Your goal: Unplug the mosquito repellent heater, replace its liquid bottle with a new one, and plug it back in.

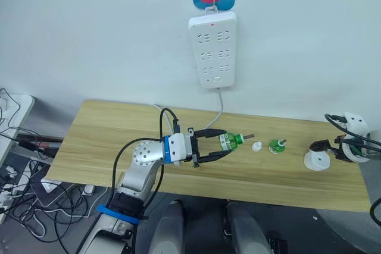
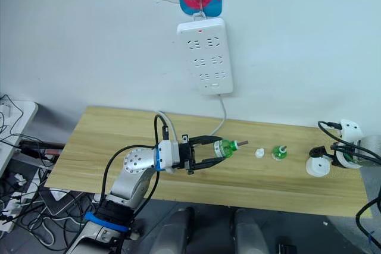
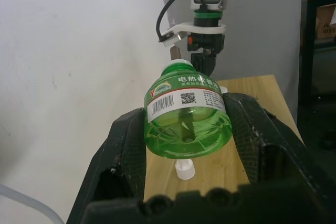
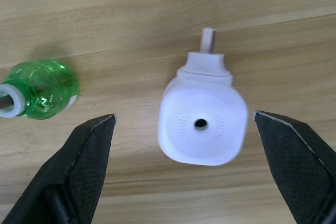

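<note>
My left gripper (image 1: 223, 145) is shut on a green liquid bottle (image 1: 230, 141), held on its side well above the table with its wick pointing right; its label shows in the left wrist view (image 3: 186, 114). The white mosquito repellent heater (image 1: 317, 160) lies unplugged on the table near the right end. My right gripper (image 4: 185, 115) hovers over the heater (image 4: 202, 119), open, with one finger (image 4: 89, 150) on each side and apart from it. A second green bottle (image 1: 275, 146) stands between the two grippers, also seen in the right wrist view (image 4: 39, 88).
A white power strip (image 1: 213, 50) hangs on the wall above the wooden table (image 1: 119, 141), its cable coming down onto the table top. A small white cap (image 1: 256, 146) lies left of the standing bottle. Cables and clutter (image 1: 18, 165) crowd the floor left of the table.
</note>
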